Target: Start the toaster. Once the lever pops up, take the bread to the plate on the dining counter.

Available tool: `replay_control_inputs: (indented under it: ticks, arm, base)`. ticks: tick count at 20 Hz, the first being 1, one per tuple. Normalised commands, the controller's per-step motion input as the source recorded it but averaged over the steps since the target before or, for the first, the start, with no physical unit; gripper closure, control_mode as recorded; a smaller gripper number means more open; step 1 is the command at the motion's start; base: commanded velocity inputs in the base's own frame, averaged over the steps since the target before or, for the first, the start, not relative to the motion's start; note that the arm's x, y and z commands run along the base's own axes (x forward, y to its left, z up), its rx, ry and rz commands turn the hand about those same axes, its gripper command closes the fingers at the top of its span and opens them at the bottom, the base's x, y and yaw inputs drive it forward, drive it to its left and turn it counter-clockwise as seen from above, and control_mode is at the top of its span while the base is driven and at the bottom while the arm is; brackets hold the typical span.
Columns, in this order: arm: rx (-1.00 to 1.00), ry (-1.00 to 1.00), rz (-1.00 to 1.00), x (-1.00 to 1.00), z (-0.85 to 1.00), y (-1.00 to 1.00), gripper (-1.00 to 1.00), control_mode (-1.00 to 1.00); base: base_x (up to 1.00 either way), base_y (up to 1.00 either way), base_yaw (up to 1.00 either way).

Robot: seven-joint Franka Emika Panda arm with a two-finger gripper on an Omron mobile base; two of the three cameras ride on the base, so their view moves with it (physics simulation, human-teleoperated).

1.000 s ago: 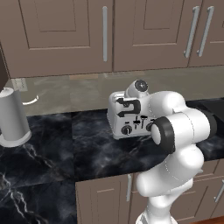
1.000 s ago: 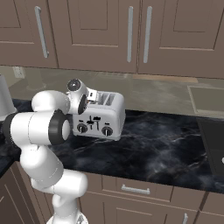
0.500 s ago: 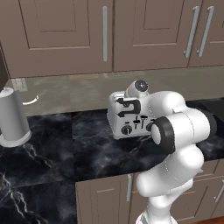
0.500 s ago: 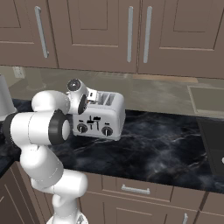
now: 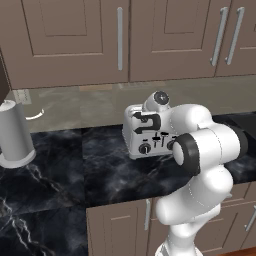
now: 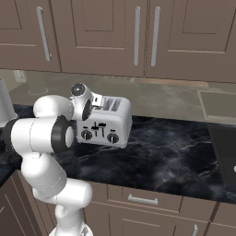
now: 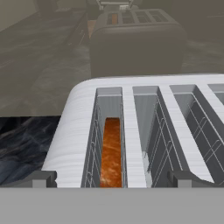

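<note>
Here the hand (image 7: 112, 181) hangs wide open and empty over the toaster (image 5: 147, 137) on black marble counter (image 5: 60, 170), below brown cabinets (image 5: 75, 40)

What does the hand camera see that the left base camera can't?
The hand view looks down into the slots of the boxy silver-white toaster and finds the small brown bread slice sunk in the leftmost slot, with the open gripper just above. The left base view has the tall grey cylindrical canister, the brown wall cabinets and the toaster's black knobs. Both share the toaster and the black marble counter.
</note>
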Motion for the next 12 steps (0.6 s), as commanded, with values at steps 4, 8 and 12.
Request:
replay_control_inputs:
  ticks: [4, 8, 12]
  arm:
    - [0.0, 0.0, 0.0, 0.0, 0.0, 0.0, -1.0, -1.0]
    - [0.0, 0.0, 0.0, 0.0, 0.0, 0.0, -1.0, -1.0]
    - [0.0, 0.0, 0.0, 0.0, 0.0, 0.0, -1.0, -1.0]
  base:
    - [0.0, 0.0, 0.0]
    - [0.0, 0.0, 0.0]
    - [0.0, 0.0, 0.0]
